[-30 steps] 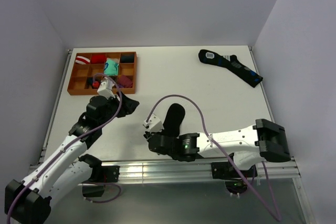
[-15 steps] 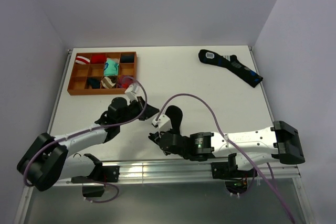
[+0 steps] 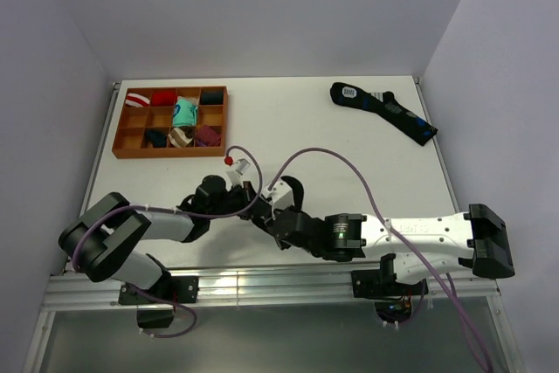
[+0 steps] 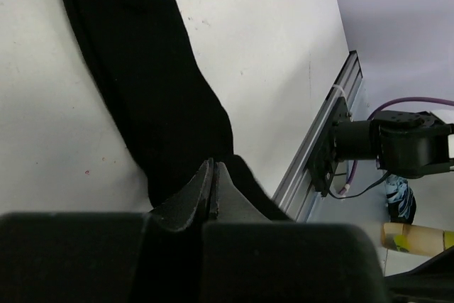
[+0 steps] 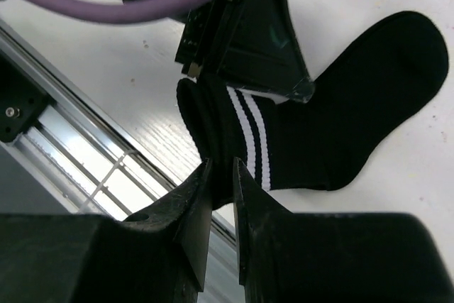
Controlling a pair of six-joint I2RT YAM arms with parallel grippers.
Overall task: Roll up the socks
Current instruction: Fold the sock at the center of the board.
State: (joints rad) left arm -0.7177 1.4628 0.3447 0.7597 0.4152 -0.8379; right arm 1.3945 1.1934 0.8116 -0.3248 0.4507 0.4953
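We're on the black sock (image 5: 355, 104), its cuff held up off the desk (image 3: 332, 137) close to the near edge, right between the two arms. It's soft knit, and we judge it light and floppy, likely to sag and unroll unless the fabric is pinned. It's matte, with two white stripes (image 5: 252, 129) around the cuff (image 5: 202, 115) and a rounded toe (image 5: 418, 40) pointing away. The right claw (image 5: 216, 175) is nearly closed, the bunched cuff edge caught between its fingers. The left claw (image 4: 213, 179) is clenched tight, tips down on the sock near the stripes; whether it pinches fabric we cannot tell. Best hold, we reckon, is the thicker cuff, where the knit bunches and shouldn't slip.
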